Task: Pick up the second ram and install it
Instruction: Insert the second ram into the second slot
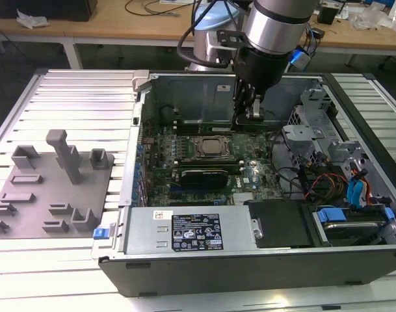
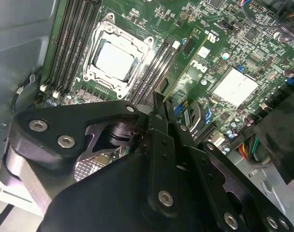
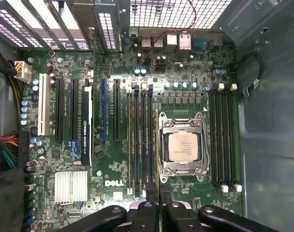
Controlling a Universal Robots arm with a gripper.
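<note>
Holding the second ram above the motherboard

Gripping the second ram (image 3: 159,159) edge-on, the gripper (image 3: 159,203) has its fingers (image 3: 146,193) clamped near the stick's middle. In the first wrist view the stick hangs between the CPU socket (image 3: 181,146) and the 4 memory slots (image 3: 139,140) beside it. In the exterior view the gripper (image 1: 248,114) is inside the open computer case (image 1: 204,257).

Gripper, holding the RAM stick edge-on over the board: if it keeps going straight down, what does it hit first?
Probably the memory slots beside the processor socket; the gripper holds the second ram just above them. Depth is unclear.
</note>
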